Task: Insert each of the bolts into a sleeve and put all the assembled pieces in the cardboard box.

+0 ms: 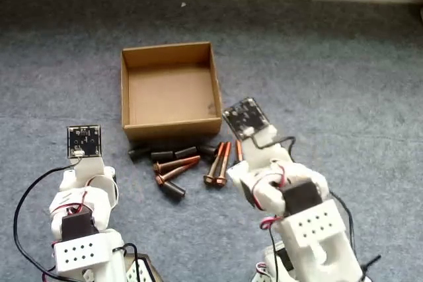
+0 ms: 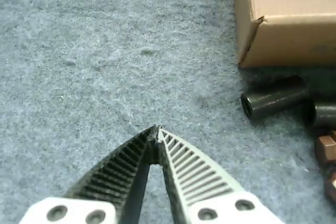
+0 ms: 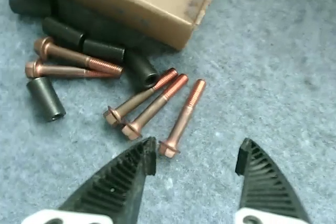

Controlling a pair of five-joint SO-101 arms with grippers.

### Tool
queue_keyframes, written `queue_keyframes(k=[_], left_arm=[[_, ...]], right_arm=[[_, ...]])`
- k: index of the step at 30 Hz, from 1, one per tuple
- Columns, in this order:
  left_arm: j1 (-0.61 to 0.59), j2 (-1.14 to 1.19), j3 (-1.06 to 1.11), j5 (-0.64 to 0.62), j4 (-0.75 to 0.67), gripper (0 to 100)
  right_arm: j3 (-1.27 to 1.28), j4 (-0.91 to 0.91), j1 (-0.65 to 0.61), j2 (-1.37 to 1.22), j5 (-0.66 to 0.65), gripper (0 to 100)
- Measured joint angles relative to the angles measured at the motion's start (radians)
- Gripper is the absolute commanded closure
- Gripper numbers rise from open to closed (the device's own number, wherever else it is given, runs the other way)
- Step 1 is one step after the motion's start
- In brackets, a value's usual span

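Left hand [image 2: 156, 130]: was closed, empty, off cardboard box's [image 1: 173, 126] front-left corner. Sleeves [image 1: 163, 156], bolts [image 1: 177, 162]: lay loose on surface [image 1: 330, 64] along box's front wall. Right hand [image 3: 197, 153]: stood open by rightmost bolt [image 3: 182, 119]; best centred across its shank before closing.

Left gripper [image 2: 157, 132] closed, right gripper [image 3: 197, 156] agape.

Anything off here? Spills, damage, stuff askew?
Nothing stands out. The bolts and sleeves lie loose on the carpet beside the cardboard box, which sits upright, empty and intact.
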State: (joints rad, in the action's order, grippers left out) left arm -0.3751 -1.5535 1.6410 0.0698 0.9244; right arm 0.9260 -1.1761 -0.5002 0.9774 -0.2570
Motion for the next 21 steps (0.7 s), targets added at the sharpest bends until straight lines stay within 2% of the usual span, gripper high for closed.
queue_keyframes(k=[10, 21], left_arm=[[0.0, 0.0, 0.0, 0.0, 0.0, 99], [0.0, 0.0, 0.0, 0.0, 0.0, 99]], right_arm=[[-0.41, -0.003, -0.132, -0.733, -0.178, 76.2], [-0.695, -0.003, -0.183, -1.119, -0.196, 76.4]])
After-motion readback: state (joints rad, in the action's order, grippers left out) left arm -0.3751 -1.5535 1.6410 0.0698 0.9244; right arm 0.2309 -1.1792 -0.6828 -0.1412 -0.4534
